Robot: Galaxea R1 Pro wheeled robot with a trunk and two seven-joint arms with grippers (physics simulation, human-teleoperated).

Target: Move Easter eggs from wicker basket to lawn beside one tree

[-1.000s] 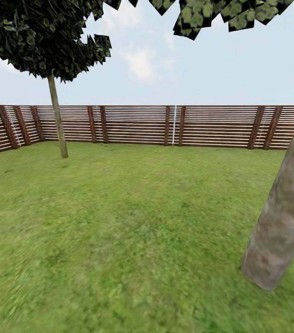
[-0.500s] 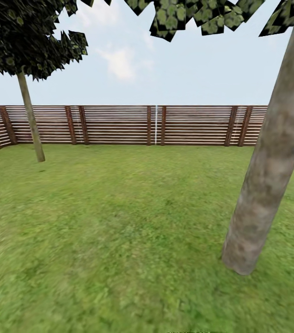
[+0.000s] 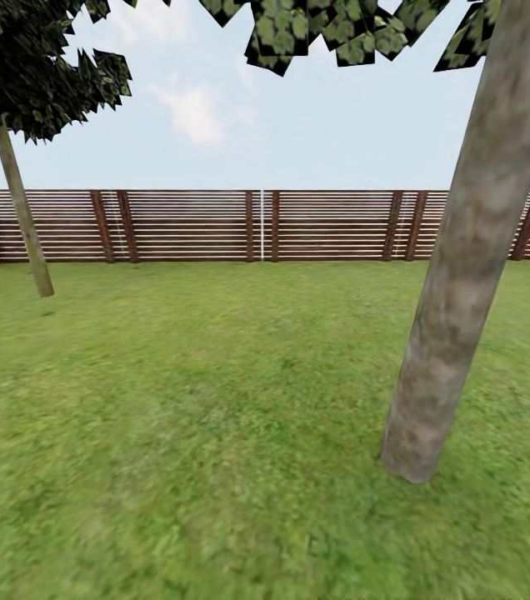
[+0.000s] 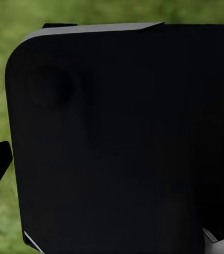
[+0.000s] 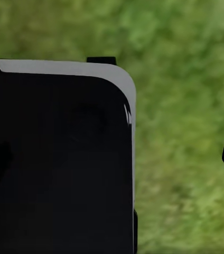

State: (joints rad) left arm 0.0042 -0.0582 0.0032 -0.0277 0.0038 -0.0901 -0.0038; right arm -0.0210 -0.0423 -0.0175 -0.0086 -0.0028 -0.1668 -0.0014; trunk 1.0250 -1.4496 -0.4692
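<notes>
The head view looks out across the lawn (image 3: 215, 417), a wide flat stretch of mottled green grass that runs back to a dark brown fence (image 3: 190, 225) of horizontal wooden slats closing off the garden. Near the camera, at about 3 o'clock in that view, stands a tree (image 3: 457, 275) with a thick-looking pale grey-tan trunk that leans slightly; its foot meets the grass at about 4 o'clock, and jagged dark green leaves mottled with pale spots hang along the top edge. A second tree (image 3: 22, 217) of the same kind stands far back at about 9 o'clock, just in front of the fence, its thin trunk rising into a dark crown at 10 to 11 o'clock. The two trees are well apart. Above the fence is pale blue sky with a soft white cloud (image 3: 194, 112).

In the left wrist view a large black rounded body (image 4: 117, 143) with a thin grey edge blocks most of the picture, with blurred grass around it. The right wrist view shows a similar black body (image 5: 59, 159) with grass beside it. Whether the fingers of either gripper are apart or together cannot be told.
</notes>
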